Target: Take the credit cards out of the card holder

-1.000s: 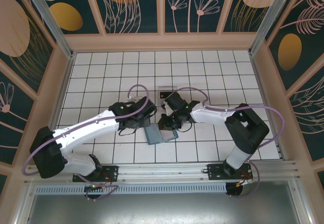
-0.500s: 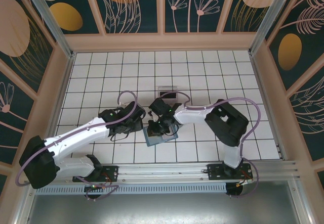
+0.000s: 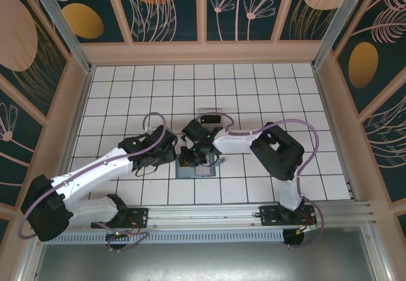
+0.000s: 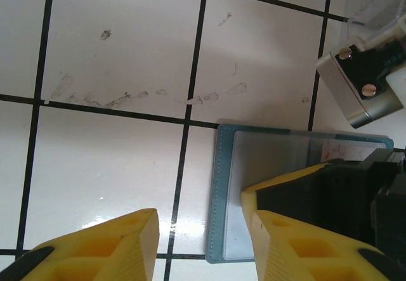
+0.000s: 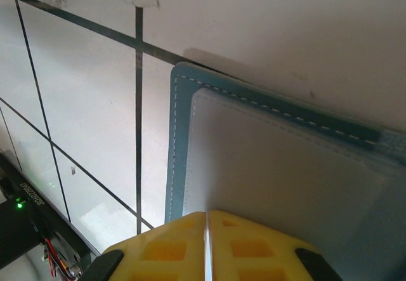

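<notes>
The card holder [image 3: 203,172] lies opened flat mid-surface, nearer the near edge, its long axis running left to right. The right tool [image 5: 205,221], closed on nothing, is directly over its pale inner face. The left tool [image 4: 200,208], part open and empty, stands just off its left edge. The cards cannot be told from the lining. Bare tiles lie to the left and near sides, and a tray [image 3: 210,115] is close beyond.

Overhead view; close downward wrist views
</notes>
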